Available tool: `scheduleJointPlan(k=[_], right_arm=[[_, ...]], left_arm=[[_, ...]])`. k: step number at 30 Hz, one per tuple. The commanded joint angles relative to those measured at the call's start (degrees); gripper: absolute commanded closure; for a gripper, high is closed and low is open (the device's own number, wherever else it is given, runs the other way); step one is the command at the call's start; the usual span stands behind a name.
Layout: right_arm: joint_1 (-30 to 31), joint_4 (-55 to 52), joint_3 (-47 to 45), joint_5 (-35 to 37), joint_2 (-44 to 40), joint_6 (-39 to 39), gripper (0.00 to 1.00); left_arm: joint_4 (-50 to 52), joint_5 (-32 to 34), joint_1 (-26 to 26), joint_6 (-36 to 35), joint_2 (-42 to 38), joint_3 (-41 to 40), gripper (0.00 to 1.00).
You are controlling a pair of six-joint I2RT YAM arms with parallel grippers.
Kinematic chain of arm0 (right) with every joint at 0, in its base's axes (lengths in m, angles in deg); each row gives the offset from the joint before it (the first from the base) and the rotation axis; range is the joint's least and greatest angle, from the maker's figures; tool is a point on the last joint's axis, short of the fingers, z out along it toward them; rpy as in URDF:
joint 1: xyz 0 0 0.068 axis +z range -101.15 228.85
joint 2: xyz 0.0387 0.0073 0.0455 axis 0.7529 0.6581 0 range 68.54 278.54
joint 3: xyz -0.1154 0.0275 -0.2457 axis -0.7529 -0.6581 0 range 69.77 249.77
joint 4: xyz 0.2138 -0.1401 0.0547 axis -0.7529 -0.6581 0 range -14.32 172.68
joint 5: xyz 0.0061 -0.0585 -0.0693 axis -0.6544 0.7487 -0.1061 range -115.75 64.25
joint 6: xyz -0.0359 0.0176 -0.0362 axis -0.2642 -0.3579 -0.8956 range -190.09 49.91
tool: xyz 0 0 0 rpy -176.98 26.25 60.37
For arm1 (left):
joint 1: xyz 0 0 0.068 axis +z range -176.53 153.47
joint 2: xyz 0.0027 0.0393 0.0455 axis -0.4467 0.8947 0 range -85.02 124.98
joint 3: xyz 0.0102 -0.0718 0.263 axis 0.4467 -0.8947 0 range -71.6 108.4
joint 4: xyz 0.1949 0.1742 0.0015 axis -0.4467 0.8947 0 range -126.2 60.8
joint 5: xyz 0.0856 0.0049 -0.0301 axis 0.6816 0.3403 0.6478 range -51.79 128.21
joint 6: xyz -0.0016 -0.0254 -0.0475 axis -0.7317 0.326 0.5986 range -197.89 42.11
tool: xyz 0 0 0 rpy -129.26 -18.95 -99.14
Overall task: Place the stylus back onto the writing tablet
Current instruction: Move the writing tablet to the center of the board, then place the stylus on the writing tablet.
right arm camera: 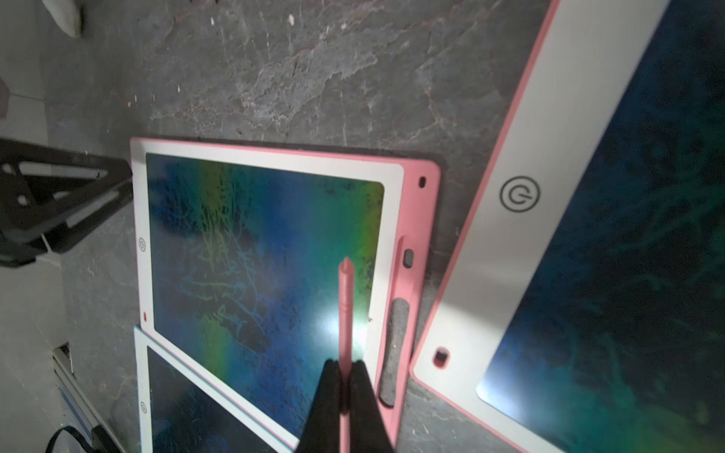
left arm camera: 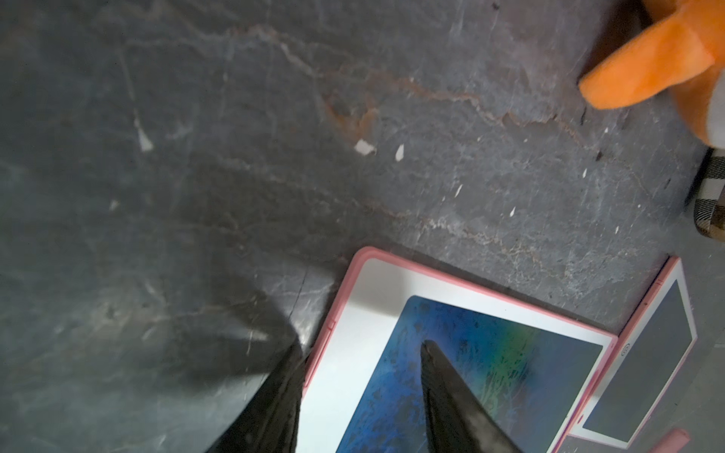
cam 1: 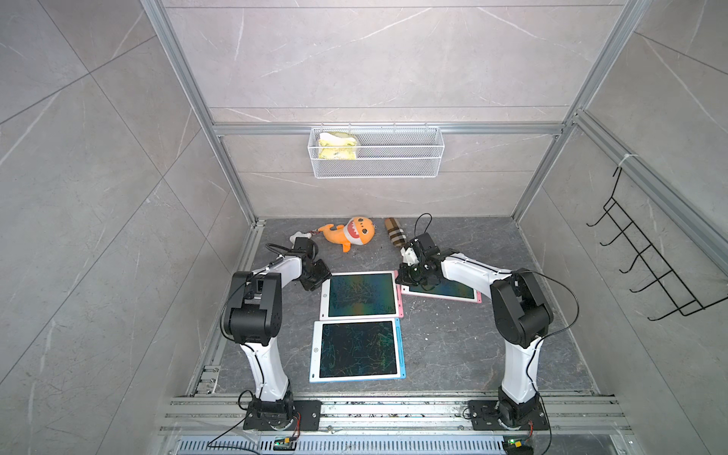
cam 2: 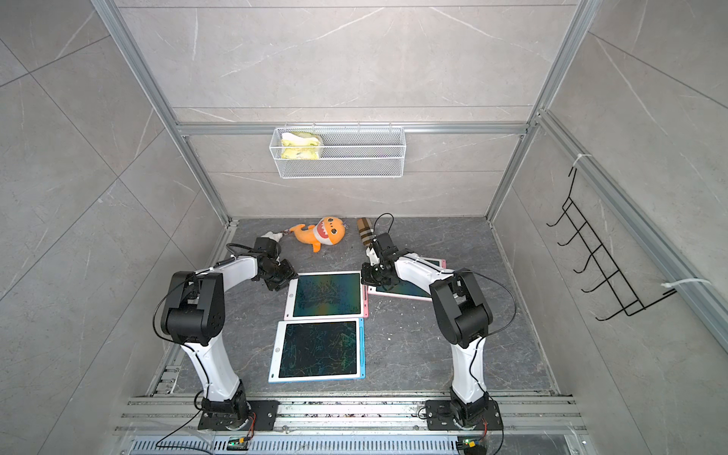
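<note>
Pink-framed rectangular writing tablet (cam 1: 360,294) with a dark scribbled screen lies flat on the dark grey stone-patterned surface (cam 1: 453,354). At its far-left corner the left hand (left arm camera: 359,347) hangs released, black fingers (left arm camera: 443,392) spread, one over the screen and one just off the pink edge, grasping nothing. Near its right edge the right hand (right arm camera: 344,362) is clenched on the slim pink plastic stylus (right arm camera: 345,310), which lies over the screen just beside the grey slot (right arm camera: 395,345) in the tablet's pink side rail.
</note>
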Motion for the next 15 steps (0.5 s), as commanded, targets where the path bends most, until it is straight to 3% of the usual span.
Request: scheduleJointPlan(k=[1,15], right_arm=[[-0.3,-0.71,2.26,2.37,1.64,2.75,1.0],[-0.28,-5.46,5.57,3.82,5.78,-2.79,1.0]], left_arm=[[2.36,0.05,-0.49,0.91,-2.02,-3.65,0.49],[6.25,3.37,-0.49,-2.78,-8.45,-4.29,0.48]])
